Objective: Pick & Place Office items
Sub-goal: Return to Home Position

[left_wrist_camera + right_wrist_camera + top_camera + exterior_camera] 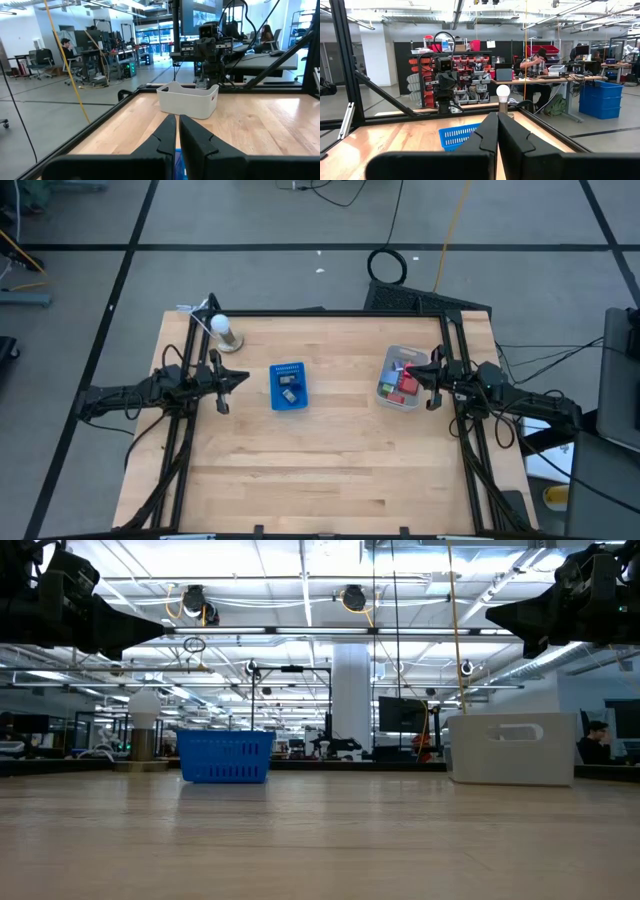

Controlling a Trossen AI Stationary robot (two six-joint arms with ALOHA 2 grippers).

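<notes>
Left claw (238, 378) and right claw (421, 375) both hung clenched and empty over the table (330, 465); office items (407, 386) lay inside blue tray (225, 757) left, grey bin (510, 750) right. Sorting looked done.

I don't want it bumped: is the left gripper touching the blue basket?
Apart. The high view shows bare table between the left gripper and the blue basket.

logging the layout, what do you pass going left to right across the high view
white bulb lamp on a metal base → blue rectangular plastic tray → translucent grey plastic bin; left gripper and right gripper overlap these, so left out
</notes>
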